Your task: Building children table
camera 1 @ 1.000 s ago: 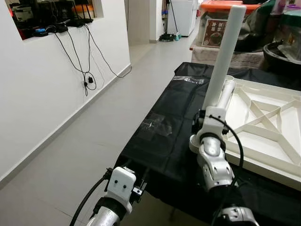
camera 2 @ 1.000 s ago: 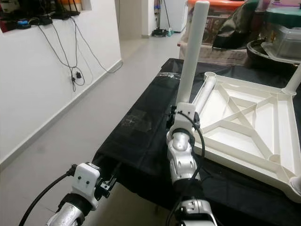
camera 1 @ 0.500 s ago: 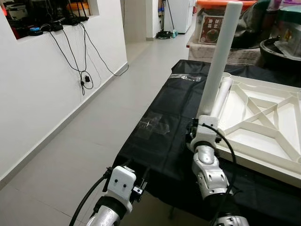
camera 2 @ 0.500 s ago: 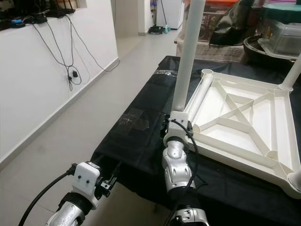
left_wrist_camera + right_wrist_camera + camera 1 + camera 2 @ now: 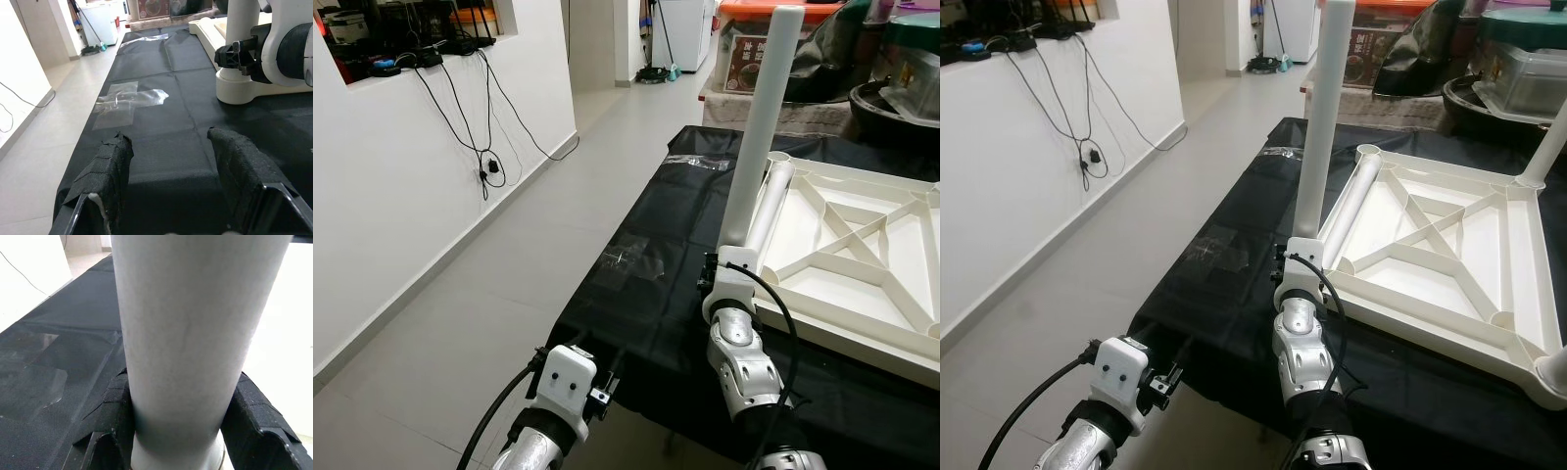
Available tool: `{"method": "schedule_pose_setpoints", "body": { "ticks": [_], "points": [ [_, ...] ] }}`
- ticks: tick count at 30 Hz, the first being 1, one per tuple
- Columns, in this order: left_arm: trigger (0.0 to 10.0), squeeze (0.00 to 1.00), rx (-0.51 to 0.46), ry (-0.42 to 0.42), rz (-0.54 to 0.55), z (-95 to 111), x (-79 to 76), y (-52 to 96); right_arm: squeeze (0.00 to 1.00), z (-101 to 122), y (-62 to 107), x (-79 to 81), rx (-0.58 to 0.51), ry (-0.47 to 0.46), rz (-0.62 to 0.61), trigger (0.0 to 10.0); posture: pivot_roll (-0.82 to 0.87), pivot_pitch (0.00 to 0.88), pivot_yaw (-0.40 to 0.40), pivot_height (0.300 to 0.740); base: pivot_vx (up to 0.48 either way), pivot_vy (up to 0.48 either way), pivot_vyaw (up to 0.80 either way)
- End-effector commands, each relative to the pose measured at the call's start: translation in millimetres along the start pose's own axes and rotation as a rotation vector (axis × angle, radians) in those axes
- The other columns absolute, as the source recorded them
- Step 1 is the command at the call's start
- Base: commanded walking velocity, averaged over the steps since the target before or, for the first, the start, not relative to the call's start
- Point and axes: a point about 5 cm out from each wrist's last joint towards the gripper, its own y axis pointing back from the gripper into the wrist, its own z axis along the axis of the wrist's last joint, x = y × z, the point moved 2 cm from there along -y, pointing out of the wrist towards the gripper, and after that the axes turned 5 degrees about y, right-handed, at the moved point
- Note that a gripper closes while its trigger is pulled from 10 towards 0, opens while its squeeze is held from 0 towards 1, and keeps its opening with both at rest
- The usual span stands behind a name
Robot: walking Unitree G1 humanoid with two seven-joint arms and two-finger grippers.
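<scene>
Left gripper (image 5: pixel 168 181): nearest, at about 7 o'clock in the head views; fingers spread wide with nothing between them, hovering low over the near edge of the black cloth (image 5: pixel 646 294).
Plastic tape (image 5: pixel 124 100): clear, flat on the cloth just ahead of the left gripper; it could snag or slide if that arm sweeps forward.
Right gripper (image 5: pixel 178 431): at about 5 o'clock, both pads pressed against the foot of the white table leg (image 5: pixel 759 122), which stands upright.
Corner socket (image 5: pixel 239 88): the leg's foot sits at the near-left corner of the upturned tabletop (image 5: pixel 1449 250).
Risk, tilt: the grip is low on a long leg, so a slight wrist lean could jam it crooked.
Risk, slip: the tabletop lies loose on the cloth; a downward push could shove it toward 1 o'clock.
Far leg (image 5: pixel 1549 147): at 2 o'clock, already standing in its corner.
</scene>
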Motion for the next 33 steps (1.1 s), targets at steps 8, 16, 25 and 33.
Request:
{"method": "schedule_pose_setpoints", "body": {
  "ticks": [8,16,25,33],
  "points": [
    [10.0,0.00,0.022,0.005,-0.002,-5.1,0.0,0.7,0.00,-2.0,-12.1,-18.2,0.011,0.009,-0.059,0.0,-0.04,0.000,0.025,0.740,0.000,0.000,0.00],
    [10.0,0.00,0.025,0.011,-0.002,-5.8,-0.7,1.6,0.00,-1.8,-26.8,-72.2,-0.011,-0.103,0.020,0.0,-0.06,0.000,0.037,0.740,0.000,0.000,0.00],
    [10.0,0.00,0.028,0.011,-0.001,-5.4,2.5,3.3,0.00,-14.4,-3.2,-109.7,-0.054,-0.172,0.199,0.0,-0.06,0.000,0.056,0.740,0.000,0.000,0.00],
    [10.0,0.00,0.031,0.012,0.001,-5.7,3.6,2.6,0.00,-52.4,16.7,-138.1,0.033,-0.090,0.295,0.0,-0.07,0.000,0.059,0.740,0.000,0.000,0.00]
  ]
}}
